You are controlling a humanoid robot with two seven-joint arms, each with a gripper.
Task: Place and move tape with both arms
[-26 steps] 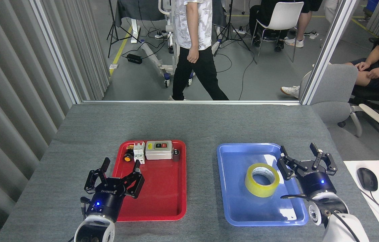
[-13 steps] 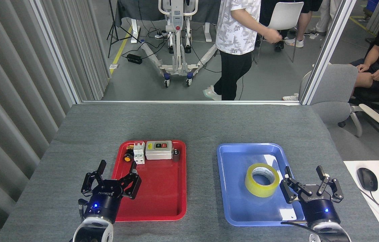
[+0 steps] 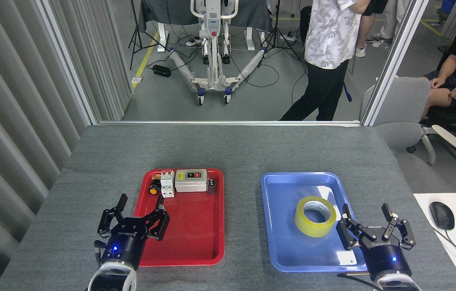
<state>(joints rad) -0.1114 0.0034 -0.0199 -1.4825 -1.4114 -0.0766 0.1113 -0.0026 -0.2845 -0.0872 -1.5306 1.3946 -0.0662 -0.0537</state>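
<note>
- While your right tool [image 3: 375,233] was up beside the tape [image 3: 315,216] a second ago, it has since drawn back toward the near edge of the desk [image 3: 228,145] and now sits at the near right corner of the blue tray [image 3: 280,242], just clear of the roll.
- Your tape has not shifted: it lies flat in the blue tray, about at the tray's middle, with nothing gripping it.
- That retreat suggests the placing half is done and the moving half is still ahead of you.
- Your right tool points away from you, fingers spread open and empty.
- Your left tool [image 3: 134,220] has eased back a little too; it hangs over the near left corner of the red tray [image 3: 195,246], fingers open, holding nothing.
- Switch parts sit untouched along the red tray's far edge.
</note>
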